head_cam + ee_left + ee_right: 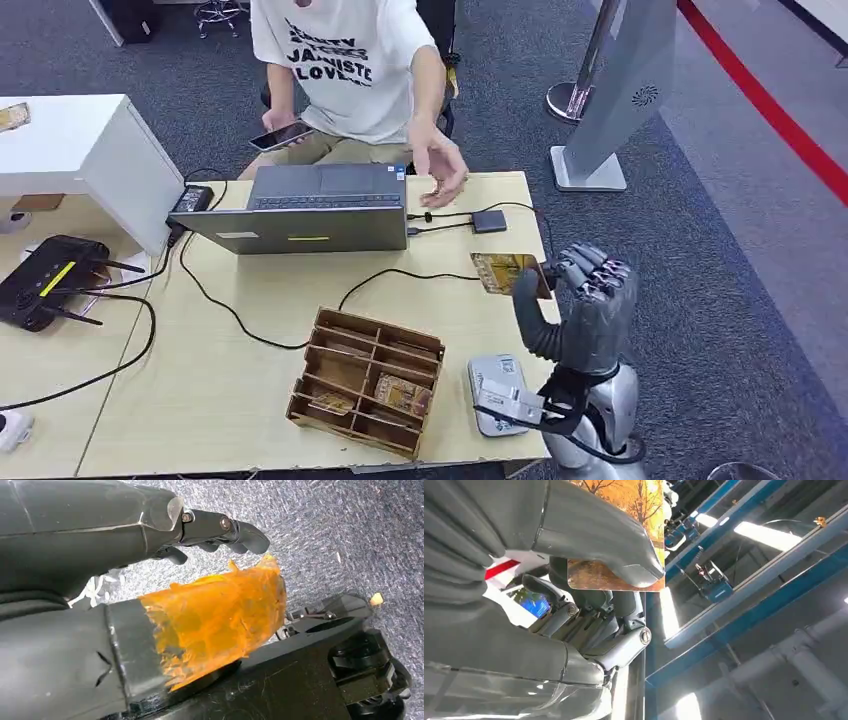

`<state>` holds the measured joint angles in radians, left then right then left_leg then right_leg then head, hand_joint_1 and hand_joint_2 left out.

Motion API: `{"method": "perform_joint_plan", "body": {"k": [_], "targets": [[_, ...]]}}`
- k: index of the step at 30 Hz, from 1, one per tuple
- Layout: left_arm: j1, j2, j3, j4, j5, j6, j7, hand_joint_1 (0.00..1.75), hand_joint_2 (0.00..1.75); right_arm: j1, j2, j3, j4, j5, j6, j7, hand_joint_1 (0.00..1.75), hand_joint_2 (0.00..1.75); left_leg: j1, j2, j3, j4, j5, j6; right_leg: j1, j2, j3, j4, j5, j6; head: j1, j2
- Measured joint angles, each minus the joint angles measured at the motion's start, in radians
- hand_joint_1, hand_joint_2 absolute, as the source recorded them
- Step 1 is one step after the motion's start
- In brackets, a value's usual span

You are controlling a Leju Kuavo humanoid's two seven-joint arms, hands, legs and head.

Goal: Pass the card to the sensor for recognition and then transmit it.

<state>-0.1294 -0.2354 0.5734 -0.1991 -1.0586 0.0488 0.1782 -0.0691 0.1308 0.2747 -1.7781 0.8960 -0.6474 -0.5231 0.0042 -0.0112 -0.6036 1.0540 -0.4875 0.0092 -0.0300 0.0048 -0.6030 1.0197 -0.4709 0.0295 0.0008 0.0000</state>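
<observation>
Card (505, 271) print too small to read; right hand (585, 300) thumb covers card corner; person cropped at shoulders.

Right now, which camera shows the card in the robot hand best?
The head view: the card shows nearly whole, pinched by the right robot hand above the table. The right wrist view has it partly behind the thumb; the left wrist view faces carpet.

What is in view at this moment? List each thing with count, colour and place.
card: one, brown-gold, held above the table's right side
wooden organiser: one, brown, front centre, cards in its compartments
sensor: one, grey-white, right of the organiser
laptop: one, grey, far side of the table
table: one, light wood
router: one, black, left
person's hand: one, open over the far edge
phone: one, dark, in the person's other hand
right hand: silver-grey, fingers pinching the card
left hand: dark, hanging above carpet
</observation>
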Motion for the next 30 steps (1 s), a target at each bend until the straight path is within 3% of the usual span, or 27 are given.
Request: {"method": "perform_joint_plan", "body": {"k": [13,30], "targets": [[-0.031,-0.008,-0.046,0.000,-0.054,-0.040,0.023,0.00,0.00,-0.243,0.000,0.114,0.162,0.182,0.000,0.225,1.75,1.75,0.000,0.000,0.001,0.000,0.001,0.000,0.000,0.000,0.000,0.001,0.001,-0.001,0.000,0.000],[-0.035,-0.008,-0.068,0.000,-0.058,-0.042,0.023,0.00,0.00,-0.327,-0.002,0.167,0.269,0.205,0.000,0.252,1.75,1.75,0.000,0.000,0.000,0.000,0.000,0.000,0.000,0.000,0.000,0.000,0.000,0.000,0.000,0.000]]}}
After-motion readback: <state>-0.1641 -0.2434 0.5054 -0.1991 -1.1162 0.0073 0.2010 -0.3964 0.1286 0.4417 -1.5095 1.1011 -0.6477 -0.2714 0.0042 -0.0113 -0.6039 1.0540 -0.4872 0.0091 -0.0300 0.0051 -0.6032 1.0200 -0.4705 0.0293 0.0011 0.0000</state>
